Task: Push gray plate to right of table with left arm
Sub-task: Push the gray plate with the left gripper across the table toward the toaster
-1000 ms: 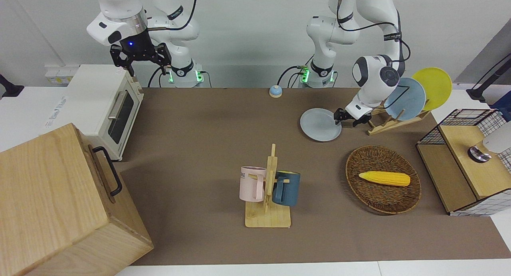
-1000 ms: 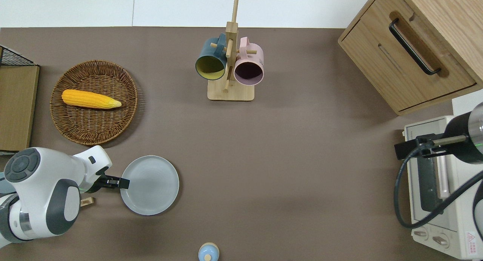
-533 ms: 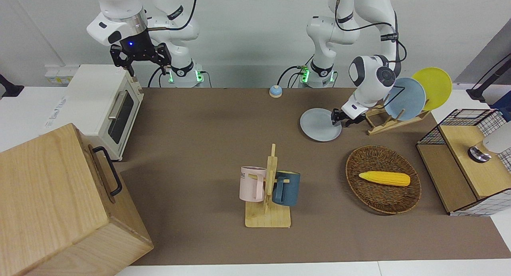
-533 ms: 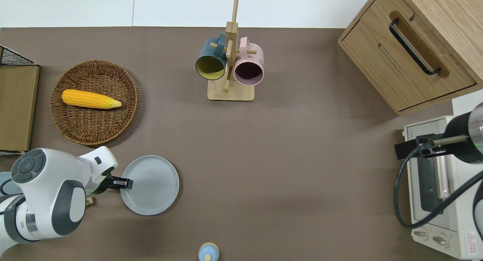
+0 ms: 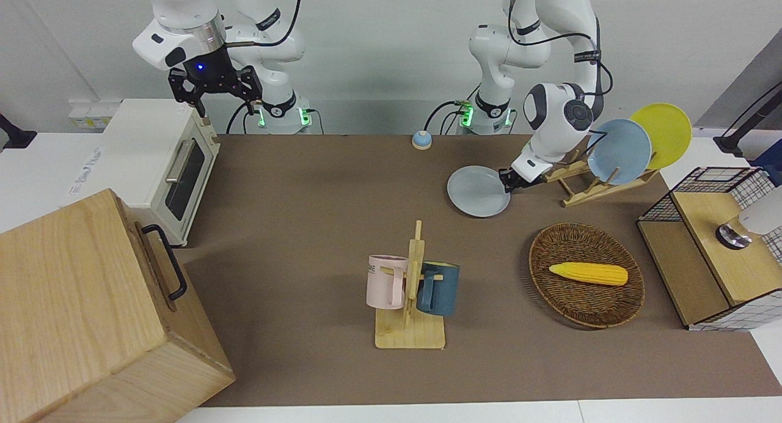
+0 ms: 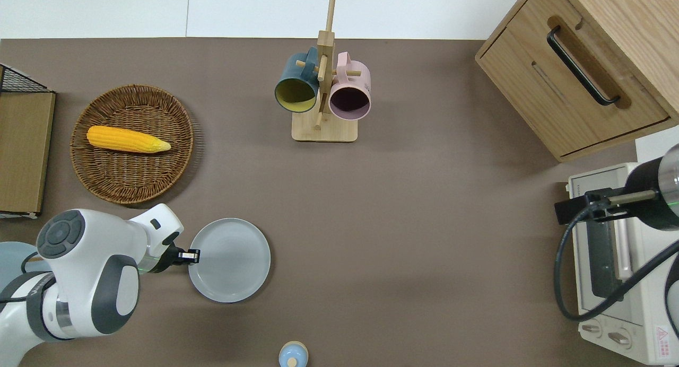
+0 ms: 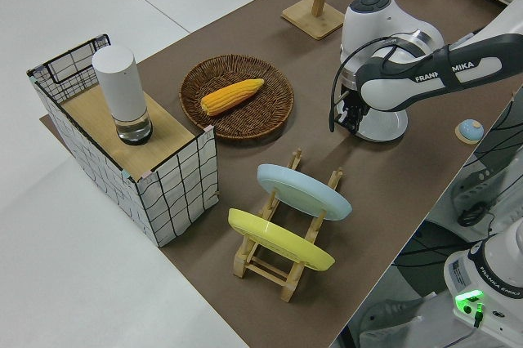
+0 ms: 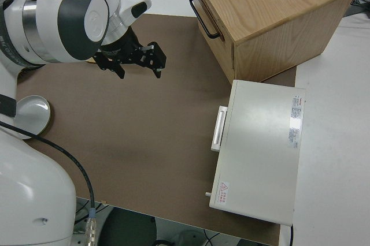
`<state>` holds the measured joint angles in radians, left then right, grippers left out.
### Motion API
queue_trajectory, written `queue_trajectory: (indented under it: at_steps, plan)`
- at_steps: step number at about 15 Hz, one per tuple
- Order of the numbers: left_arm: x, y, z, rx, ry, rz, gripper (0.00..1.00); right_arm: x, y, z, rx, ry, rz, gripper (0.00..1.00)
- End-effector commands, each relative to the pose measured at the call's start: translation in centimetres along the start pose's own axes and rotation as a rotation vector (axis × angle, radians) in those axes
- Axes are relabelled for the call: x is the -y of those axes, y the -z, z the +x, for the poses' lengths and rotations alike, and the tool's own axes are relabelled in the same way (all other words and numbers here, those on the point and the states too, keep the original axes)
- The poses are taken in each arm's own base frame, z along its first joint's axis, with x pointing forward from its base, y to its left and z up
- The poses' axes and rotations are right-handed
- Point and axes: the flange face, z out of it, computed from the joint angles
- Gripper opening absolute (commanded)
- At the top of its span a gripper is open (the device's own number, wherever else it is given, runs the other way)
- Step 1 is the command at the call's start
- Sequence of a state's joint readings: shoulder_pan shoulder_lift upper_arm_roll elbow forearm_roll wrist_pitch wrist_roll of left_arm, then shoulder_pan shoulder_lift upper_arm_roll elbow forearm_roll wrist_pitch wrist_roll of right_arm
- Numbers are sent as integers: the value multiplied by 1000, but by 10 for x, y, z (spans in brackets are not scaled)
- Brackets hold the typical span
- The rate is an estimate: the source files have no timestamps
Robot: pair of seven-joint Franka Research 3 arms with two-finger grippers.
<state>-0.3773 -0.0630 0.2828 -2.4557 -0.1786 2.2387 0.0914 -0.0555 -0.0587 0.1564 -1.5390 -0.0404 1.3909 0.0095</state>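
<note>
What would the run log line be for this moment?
left hand at plate rim, pushing | plate flat on table | right arm parked

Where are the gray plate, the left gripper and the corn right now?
gray plate (image 6: 233, 263): overhead view, bare centre of the plate.
left gripper (image 6: 192, 256): overhead view, fingertips at the plate's rim.
corn (image 6: 127, 139): overhead view, middle of the cob, in the basket.

The left gripper (image 6: 192, 256) pushed the gray plate (image 6: 229, 260) toward three o'clock in the overhead view, along the table (image 6: 403, 239).
</note>
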Motion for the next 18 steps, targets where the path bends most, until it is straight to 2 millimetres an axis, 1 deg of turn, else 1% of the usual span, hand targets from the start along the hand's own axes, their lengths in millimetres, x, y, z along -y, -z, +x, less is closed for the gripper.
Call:
queue_trajectory:
  at_steps: [1, 5, 7, 10, 11, 13, 15, 18]
  plan:
    - [-47, -10, -7, -4, 53, -40, 0, 0, 3, -4, 0, 7, 1, 996]
    - [-112, -17, -13, -18, 105, -22, 0, 0, 3, -4, 0, 7, 1, 996]
    - [-144, -18, -17, -25, 130, -50, 0, 0, 3, -4, 0, 7, 1, 996]
    - [-183, -20, -21, -50, 170, -67, 0, 0, 3, -4, 0, 7, 1, 996]
    - [-193, -19, -22, -55, 180, -69, 0, 0, 3, -4, 0, 7, 1, 996]
    - [-215, -24, -24, -66, 190, -75, 0, 0, 3, -4, 0, 6, -1, 996]
    - [-230, -34, -23, -88, 212, -86, 0, 0, 3, -4, 0, 6, -1, 996]
    - [-259, -52, -26, -110, 231, -104, 0, 0, 3, -4, 0, 7, 1, 996]
